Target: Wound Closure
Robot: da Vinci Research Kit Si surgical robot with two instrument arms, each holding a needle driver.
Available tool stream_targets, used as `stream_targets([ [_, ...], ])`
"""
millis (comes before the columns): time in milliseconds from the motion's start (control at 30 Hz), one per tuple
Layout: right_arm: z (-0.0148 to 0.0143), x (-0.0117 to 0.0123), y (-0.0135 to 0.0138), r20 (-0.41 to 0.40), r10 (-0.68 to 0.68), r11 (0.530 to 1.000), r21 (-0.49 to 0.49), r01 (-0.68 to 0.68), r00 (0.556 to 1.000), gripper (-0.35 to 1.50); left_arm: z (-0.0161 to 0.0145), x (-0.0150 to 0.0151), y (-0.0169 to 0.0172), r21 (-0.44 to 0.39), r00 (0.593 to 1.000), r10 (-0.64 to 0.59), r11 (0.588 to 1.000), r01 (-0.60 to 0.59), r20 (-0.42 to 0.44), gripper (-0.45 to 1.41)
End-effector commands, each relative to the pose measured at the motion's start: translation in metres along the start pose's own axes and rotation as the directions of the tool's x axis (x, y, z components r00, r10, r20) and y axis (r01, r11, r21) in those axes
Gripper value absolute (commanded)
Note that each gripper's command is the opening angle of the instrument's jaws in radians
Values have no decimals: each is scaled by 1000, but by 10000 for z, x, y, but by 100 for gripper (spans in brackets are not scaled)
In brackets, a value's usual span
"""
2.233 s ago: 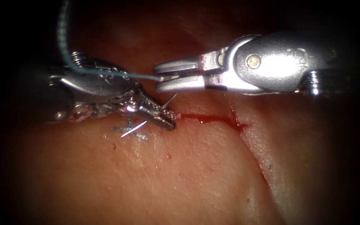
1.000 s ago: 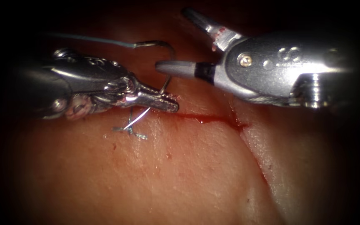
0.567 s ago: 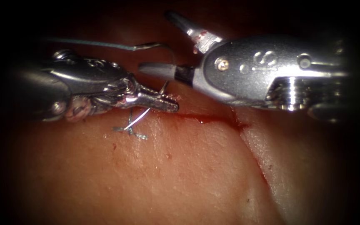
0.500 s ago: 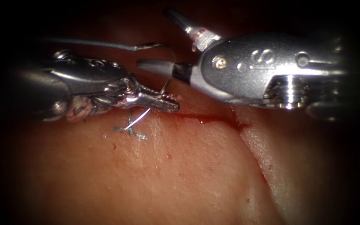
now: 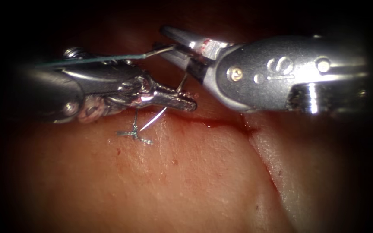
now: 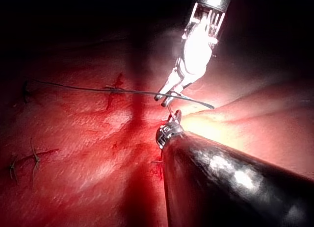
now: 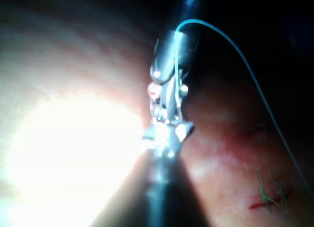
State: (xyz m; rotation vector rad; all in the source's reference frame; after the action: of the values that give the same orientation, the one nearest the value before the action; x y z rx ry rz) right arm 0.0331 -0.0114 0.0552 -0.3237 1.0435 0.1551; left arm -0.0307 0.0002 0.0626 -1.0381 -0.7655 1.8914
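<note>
Left hand [image 5: 182,100] lay low over the tissue [image 5: 186,181], its tip at the left end of the cut [image 5: 221,124], jaws closed on the needle [image 5: 181,82] around its middle. From that grip the needle rose steeply, away from the tissue surface; its pointed end stuck out below the jaws.

Right hand [image 5: 171,41] came in from the right above the left hand, jaws narrow and closing around the needle's upper curve close to the thread end. Whether they actually gripped the needle, I could not tell. In the left wrist view the right hand [image 6: 166,97] sat with its tips on the needle arc [image 6: 172,107], just above the left hand [image 6: 169,131].

Thread [image 5: 96,59] ran from the needle's tail to the left, taut and nearly level, passing over the left hand's wrist. In the right wrist view the thread [image 7: 245,65] arched away from the tool.

A finished stitch [image 5: 134,134] with short cut ends lay just below the left hand's jaws, on the near side of the cut. Red fluid [image 5: 214,125] sat along the cut to the right of the left hand's tip.
</note>
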Motion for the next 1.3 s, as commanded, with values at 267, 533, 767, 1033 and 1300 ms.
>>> stream_targets([
  [267,-3,-24,11,-116,-104,987,114,117,988,-35,7,8,-4,-3,982,155,988,-156,-110,108],
  [533,-17,-68,29,-249,-177,963,157,220,952,-35,1,-2,2,-4,979,175,984,-176,-109,101],
  [767,-3,-76,22,-365,-180,951,173,256,914,-35,11,-42,4,-9,976,205,978,-206,-67,53],
  [1033,23,-81,15,-415,-219,933,177,314,883,-35,23,-72,-7,-2,977,215,977,-215,-3,31],
  [1300,35,-108,16,-449,-286,914,138,382,847,-35,36,-87,-29,8,982,190,982,-190,15,22],
])
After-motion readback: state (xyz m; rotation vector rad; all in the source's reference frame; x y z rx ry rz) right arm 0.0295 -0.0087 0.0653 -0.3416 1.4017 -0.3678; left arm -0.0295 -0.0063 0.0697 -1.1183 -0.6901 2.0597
